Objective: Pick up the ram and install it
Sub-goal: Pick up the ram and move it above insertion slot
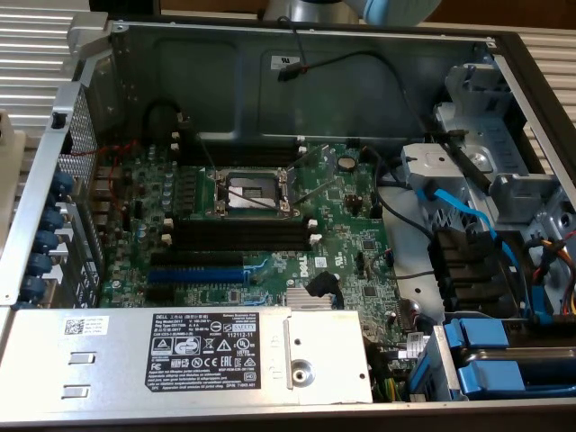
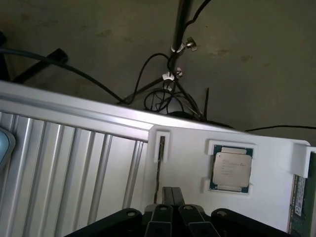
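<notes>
- Gripper (image 2: 173, 190): fingers pressed together and holding nothing; we place it over the white tray (image 2: 266, 197), which sits beside the ribbed metal surface (image 2: 74, 163).
- Ram (image 2: 160, 170): we take this to be the thin dark stick standing on edge in a white bracket on the tray. It is just beside the fingertips and not touched.
- Green board (image 2: 299, 202): it lies flat in a holder at the tray's far edge and may be a second stick; we cannot tell.
- Processor (image 2: 232, 168): it lies flat in its own holder between the two, apart from the gripper.
- Memory slots (image 1: 243, 227): black with white end clips, they sit on the motherboard (image 1: 360, 243) in the open case (image 1: 378, 72), and we see no stick in them.
- Step in hand, by our judgement: reaching for the ram; nothing is lifted yet.
- Handling note: the fingers should straddle the stick's thin edge squarely near its middle, clear of the bracket. A skewed pinch could tilt it.
</notes>
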{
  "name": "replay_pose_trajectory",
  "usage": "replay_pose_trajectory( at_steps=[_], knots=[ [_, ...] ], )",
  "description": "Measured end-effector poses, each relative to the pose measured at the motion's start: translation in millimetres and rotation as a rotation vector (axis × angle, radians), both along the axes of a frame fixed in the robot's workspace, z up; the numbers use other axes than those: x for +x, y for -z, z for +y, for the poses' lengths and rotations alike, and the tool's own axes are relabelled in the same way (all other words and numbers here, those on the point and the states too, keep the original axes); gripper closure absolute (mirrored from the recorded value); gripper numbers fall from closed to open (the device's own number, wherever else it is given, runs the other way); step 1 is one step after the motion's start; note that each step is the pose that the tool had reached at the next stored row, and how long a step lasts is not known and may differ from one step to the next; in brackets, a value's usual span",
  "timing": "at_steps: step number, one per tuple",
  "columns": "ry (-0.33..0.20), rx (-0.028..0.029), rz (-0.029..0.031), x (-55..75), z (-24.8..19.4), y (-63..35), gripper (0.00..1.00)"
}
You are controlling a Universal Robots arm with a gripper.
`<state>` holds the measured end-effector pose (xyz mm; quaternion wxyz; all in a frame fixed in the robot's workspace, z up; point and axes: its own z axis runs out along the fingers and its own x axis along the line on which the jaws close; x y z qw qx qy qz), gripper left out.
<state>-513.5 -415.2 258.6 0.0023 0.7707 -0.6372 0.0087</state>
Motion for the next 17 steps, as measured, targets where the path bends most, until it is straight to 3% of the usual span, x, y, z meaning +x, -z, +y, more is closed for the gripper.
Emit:
replay_pose_trajectory(
  at_steps=[3,10,17],
  knots=[
    [0.0,0.0008,0.0,0.0,-2.9,0.9,0.89],
    [0.0,0.0013,0.0001,2.5,-3.4,4.5,0.89],
    [0.0,0.006,0.0021,6.4,-4.2,9.7,0.89]
  ],
)
